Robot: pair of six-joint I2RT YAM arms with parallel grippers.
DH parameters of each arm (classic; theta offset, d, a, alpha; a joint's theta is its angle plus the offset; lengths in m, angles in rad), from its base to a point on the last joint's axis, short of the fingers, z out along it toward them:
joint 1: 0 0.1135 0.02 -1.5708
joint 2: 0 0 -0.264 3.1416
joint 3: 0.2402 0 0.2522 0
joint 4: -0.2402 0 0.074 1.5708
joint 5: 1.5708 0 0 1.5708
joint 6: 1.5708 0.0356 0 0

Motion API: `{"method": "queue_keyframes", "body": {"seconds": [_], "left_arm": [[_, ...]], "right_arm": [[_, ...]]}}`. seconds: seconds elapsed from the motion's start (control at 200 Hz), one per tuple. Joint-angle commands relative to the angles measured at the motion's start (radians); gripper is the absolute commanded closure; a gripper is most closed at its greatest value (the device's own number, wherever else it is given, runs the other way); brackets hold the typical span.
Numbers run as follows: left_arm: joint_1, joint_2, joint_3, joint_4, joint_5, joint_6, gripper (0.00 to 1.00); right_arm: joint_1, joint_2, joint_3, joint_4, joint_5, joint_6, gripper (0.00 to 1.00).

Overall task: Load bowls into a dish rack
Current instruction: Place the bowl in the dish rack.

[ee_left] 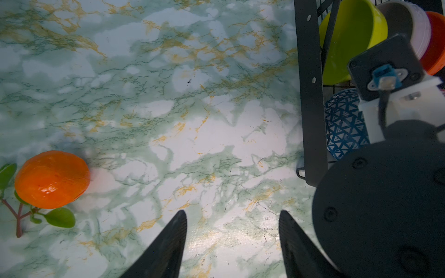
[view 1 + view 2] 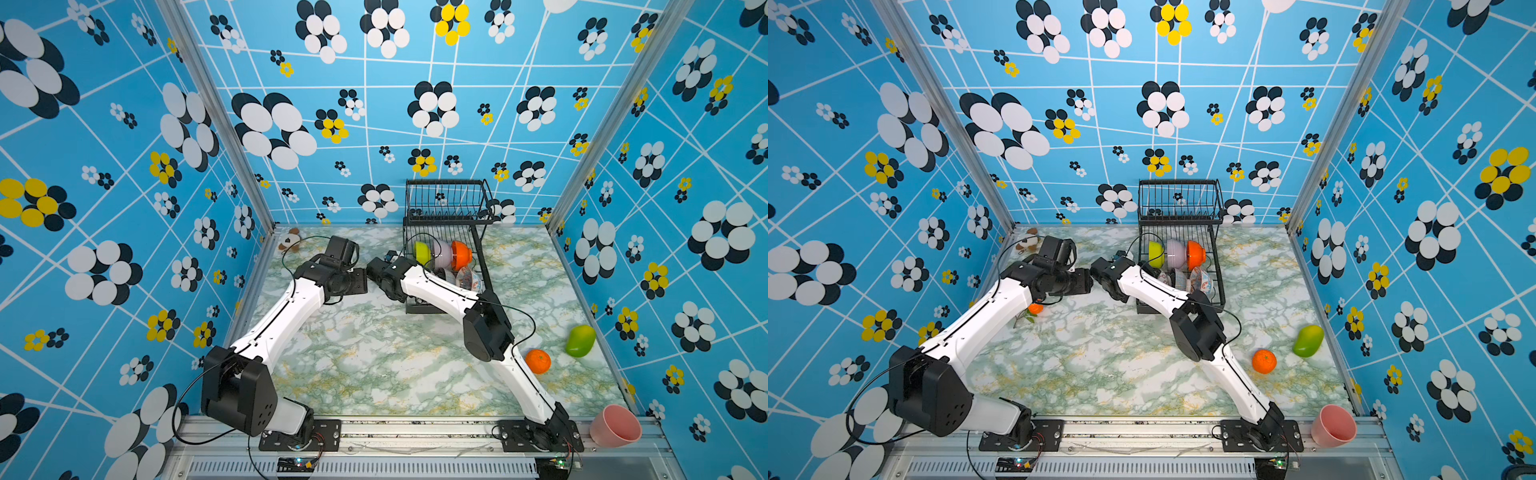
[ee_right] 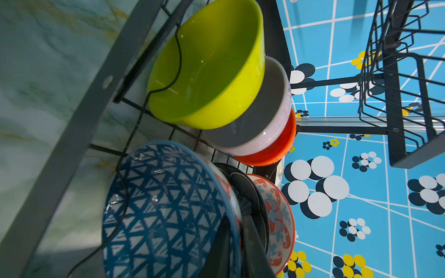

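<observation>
The black wire dish rack (image 2: 446,199) stands at the back of the table. A lime-green bowl (image 3: 204,72), a lilac bowl (image 3: 260,115) and an orange bowl (image 3: 277,149) stand on edge in its lower tray. Beside them stand a blue geometric bowl (image 3: 163,204), a black bowl (image 3: 248,190) and a red-blue floral bowl (image 3: 277,216). My right gripper (image 3: 234,216) reaches into the rack, shut on the blue geometric bowl's rim with one finger inside and one outside. Beside the rack my left gripper (image 1: 232,213) hangs open over bare table with nothing between its fingers.
An orange fruit with leaves (image 1: 51,179) lies on the table near my left gripper. On the right side lie another orange (image 2: 538,360) and a green mango (image 2: 580,340). A pink cup (image 2: 615,426) sits at the front right edge, a plush toy (image 2: 289,241) in the back left corner.
</observation>
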Motion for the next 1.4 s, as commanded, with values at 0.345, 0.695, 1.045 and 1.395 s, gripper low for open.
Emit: {"method": "queue_keyframes", "body": {"seconds": [0.345,0.695,1.045,1.395], "left_arm": [[0.007,-0.015,-0.006,0.000,0.010,0.005,0.37],[0.007,-0.018,-0.008,0.000,0.009,0.005,0.37],[0.007,-0.019,-0.009,0.002,0.011,0.007,0.36],[0.007,-0.020,-0.009,0.003,0.016,0.008,0.35]], "right_arm": [[0.026,0.020,0.012,-0.014,-0.126,0.034,0.84],[0.023,0.006,0.010,-0.015,-0.159,0.060,0.80],[0.020,-0.019,-0.010,0.000,-0.184,0.083,0.72],[0.014,-0.044,-0.035,0.018,-0.202,0.105,0.56]]}}
